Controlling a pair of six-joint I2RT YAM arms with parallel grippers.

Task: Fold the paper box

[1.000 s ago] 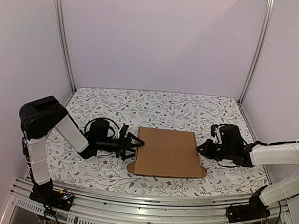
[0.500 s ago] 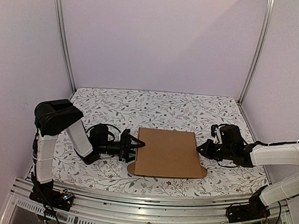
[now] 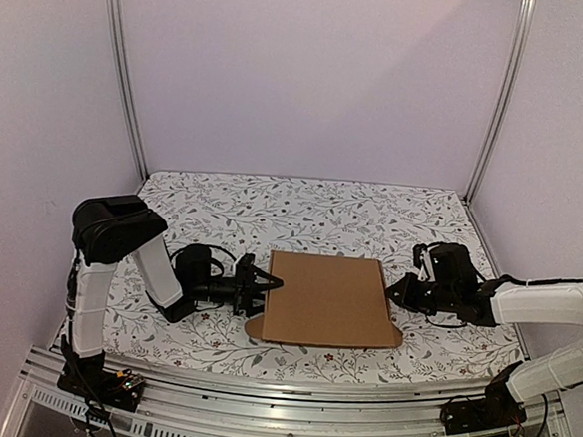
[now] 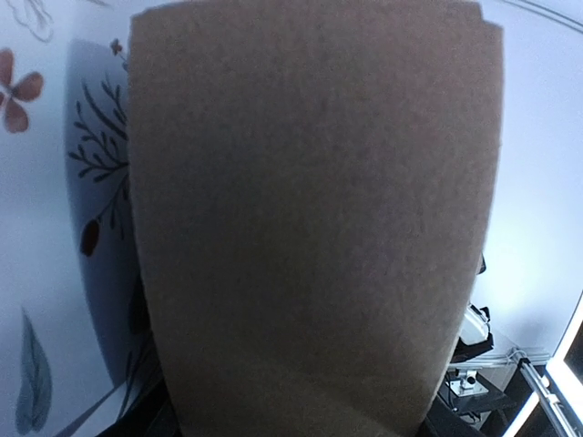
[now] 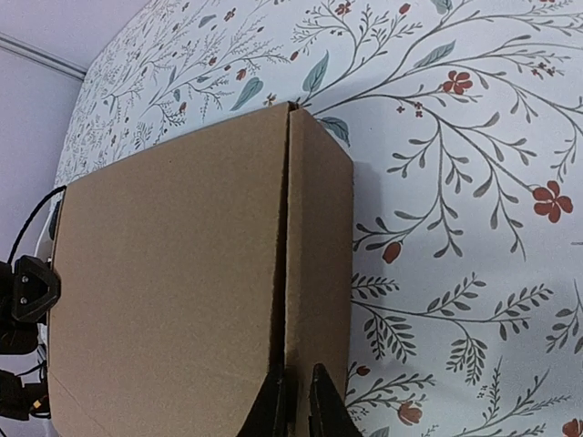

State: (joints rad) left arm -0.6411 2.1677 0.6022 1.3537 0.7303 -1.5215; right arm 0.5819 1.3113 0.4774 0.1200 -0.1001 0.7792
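Observation:
The paper box [image 3: 326,299] is a flat brown cardboard shape lying in the middle of the floral table, with rounded tabs sticking out at its two near corners. My left gripper [image 3: 265,289] lies low at the box's left edge, its fingers spread around that edge. In the left wrist view the cardboard [image 4: 310,228] fills the frame and hides the jaws. My right gripper [image 3: 399,289] is at the box's right edge. In the right wrist view its fingertips [image 5: 299,387] are slightly open at the thin side wall of the box [image 5: 173,300], beside the seam.
The floral table cover [image 3: 302,214] reaches the white back and side walls. Two metal posts [image 3: 122,67] stand at the back corners, and an aluminium rail [image 3: 279,393] runs along the near edge. Black cables [image 3: 184,246] loop beside the left wrist.
The left arm's upper links have swung to the right and more upright, while its gripper stays at the box's left edge. The box and the right gripper have barely shifted.

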